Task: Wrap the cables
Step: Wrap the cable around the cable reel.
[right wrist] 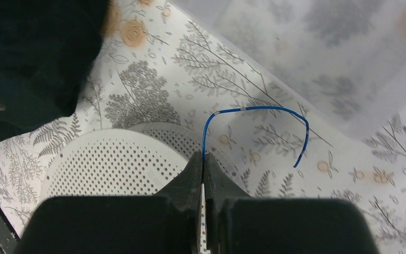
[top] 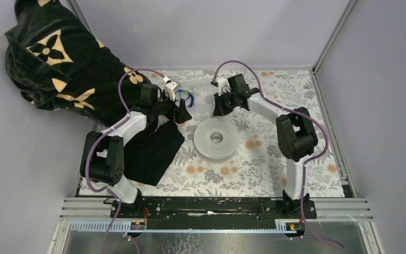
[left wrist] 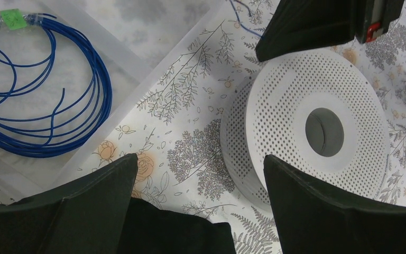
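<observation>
A coil of thin blue cable (left wrist: 41, 92) with a green tag lies in a clear plastic tray (left wrist: 137, 63), just behind my left gripper. That left gripper (left wrist: 200, 159) hangs open over the floral cloth, with nothing between its black fingers (left wrist: 100, 206). A white perforated spool (left wrist: 296, 114) sits just to its right. My right gripper (right wrist: 203, 156) is shut on a short blue cable (right wrist: 259, 109), which rises from the fingertips and arcs right to a free end in the air. From above, the left gripper (top: 184, 115) and the right gripper (top: 218, 107) flank the far side of the spool (top: 216, 138).
A black cloth (top: 152, 149) lies under the left arm beside the spool. A large black patterned blanket (top: 58, 63) fills the back left corner. Metal frame rails (top: 325, 95) and grey walls bound the floral table cover (top: 254, 164).
</observation>
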{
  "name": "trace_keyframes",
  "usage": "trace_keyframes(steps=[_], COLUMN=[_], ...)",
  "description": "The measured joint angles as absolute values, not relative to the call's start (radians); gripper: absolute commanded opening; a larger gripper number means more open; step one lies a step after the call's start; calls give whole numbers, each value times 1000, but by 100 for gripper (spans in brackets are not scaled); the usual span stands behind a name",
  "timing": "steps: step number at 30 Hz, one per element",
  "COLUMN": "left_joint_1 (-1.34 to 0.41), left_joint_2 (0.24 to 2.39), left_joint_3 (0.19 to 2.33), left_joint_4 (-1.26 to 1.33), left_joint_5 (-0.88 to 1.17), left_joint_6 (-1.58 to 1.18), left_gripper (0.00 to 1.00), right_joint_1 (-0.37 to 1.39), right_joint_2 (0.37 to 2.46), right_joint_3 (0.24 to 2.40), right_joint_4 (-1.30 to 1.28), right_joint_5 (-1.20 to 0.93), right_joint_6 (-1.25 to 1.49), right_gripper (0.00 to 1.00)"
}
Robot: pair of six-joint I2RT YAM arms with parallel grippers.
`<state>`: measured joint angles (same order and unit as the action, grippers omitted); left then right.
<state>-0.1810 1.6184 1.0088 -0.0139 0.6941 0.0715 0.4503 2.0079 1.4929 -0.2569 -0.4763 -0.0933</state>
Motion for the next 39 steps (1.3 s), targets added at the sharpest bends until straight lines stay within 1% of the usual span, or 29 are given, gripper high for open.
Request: trace_keyframes(steps=[8, 15, 18, 22, 25, 32, 39], left_joint_1=[-181, -181, -181, -181, -181, -181, -181], left_joint_2=[1618, 1619, 1640, 1661, 1661, 1642, 1592], left_joint_3=[978, 951, 951, 951, 949, 946, 900], left_joint_4=[21, 61, 84, 95, 99, 87, 86], left_joint_5=[669, 666, 672, 673, 672, 665, 665], left_joint_6=[27, -4, -17, -25, -24, 33, 107], left_gripper=[96, 96, 96, 96, 96, 97, 97], right_joint_1=[506, 542, 559, 568, 571, 566, 531], right_joint_2=[2079, 2120, 2127, 2135, 2135, 2135, 2135], right_joint_3=[1563, 1604, 1610, 1627, 1636, 1647, 1645], right_joint_4=[-285, -303, -311, -321, -331, -365, -390], right_joint_5=[-497, -519, -536, -540, -511, -373, -332], right_joint_6=[-127, -128, -128, -123, -115, -97, -94], right_gripper=[2, 6, 1, 0, 0, 0, 0])
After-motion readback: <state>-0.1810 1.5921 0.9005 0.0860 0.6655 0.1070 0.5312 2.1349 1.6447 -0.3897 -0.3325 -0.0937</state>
